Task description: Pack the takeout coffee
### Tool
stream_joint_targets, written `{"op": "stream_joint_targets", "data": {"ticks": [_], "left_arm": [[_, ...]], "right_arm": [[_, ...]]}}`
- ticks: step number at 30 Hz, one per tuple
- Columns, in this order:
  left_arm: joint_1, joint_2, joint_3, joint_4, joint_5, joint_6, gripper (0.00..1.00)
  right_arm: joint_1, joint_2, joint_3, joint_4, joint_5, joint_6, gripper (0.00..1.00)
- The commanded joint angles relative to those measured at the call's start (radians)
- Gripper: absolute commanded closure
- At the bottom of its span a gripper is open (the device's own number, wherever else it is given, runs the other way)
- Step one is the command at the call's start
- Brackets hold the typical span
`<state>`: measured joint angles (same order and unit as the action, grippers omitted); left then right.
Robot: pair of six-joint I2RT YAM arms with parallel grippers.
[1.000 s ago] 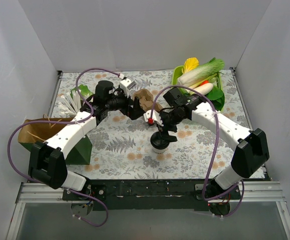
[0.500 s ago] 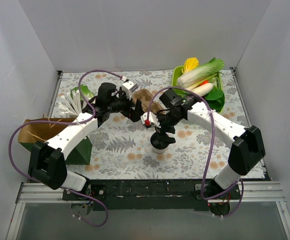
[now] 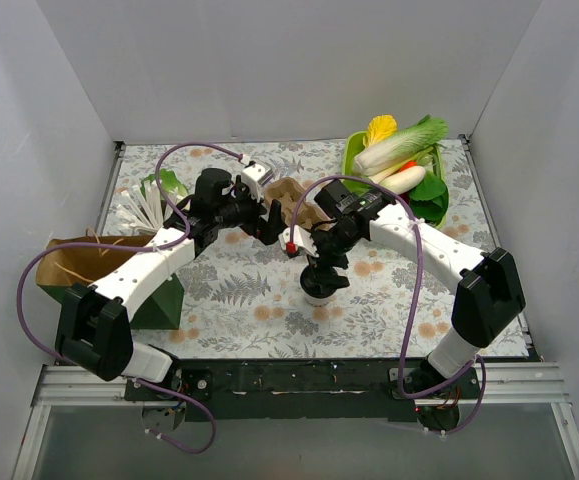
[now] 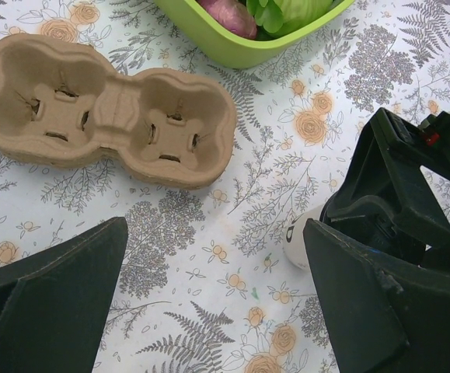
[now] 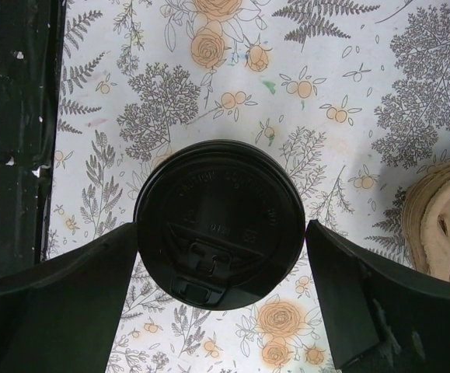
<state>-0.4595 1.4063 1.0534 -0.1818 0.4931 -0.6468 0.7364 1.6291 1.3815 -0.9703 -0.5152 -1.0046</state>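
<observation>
Your right gripper (image 5: 221,233) has its two black fingers still open on opposite sides of the small white paper cup (image 3: 318,292), just under its glossy round black plastic lid (image 5: 218,221). The cup stands on the flower-printed tablecloth (image 4: 287,179) near the brown moulded-pulp two-cup carrier (image 4: 104,113). The lid's raised lettering is too fine to read, a dark mark on the cup's wall is half hidden, and your left gripper (image 4: 217,303) is spread wide, holding nothing.
</observation>
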Motion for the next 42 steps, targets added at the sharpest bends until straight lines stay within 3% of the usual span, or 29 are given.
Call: {"op": "stream_joint_targets", "data": {"ticks": [1,13,24,30,42], "left_arm": [[-0.001,-0.047,-0.010,0.018,-0.001,-0.001,0.02],[0.002,-0.027,-0.004,0.030,0.016,-0.020,0.02],[0.004,-0.020,0.000,0.039,0.032,-0.034,0.02],[0.004,0.002,0.008,0.054,0.053,-0.054,0.02],[0.004,0.071,0.080,0.071,0.119,-0.109,0.02]], "right_arm": [[0.009,0.003,0.011,-0.002,0.014,-0.003,0.05],[0.015,-0.012,-0.016,-0.010,0.064,-0.058,0.11],[-0.009,-0.103,-0.033,-0.070,0.156,-0.026,0.35],[-0.167,-0.219,-0.090,-0.102,0.169,0.014,0.36],[-0.833,-0.278,-0.168,-0.148,0.100,-0.078,0.38]]}}
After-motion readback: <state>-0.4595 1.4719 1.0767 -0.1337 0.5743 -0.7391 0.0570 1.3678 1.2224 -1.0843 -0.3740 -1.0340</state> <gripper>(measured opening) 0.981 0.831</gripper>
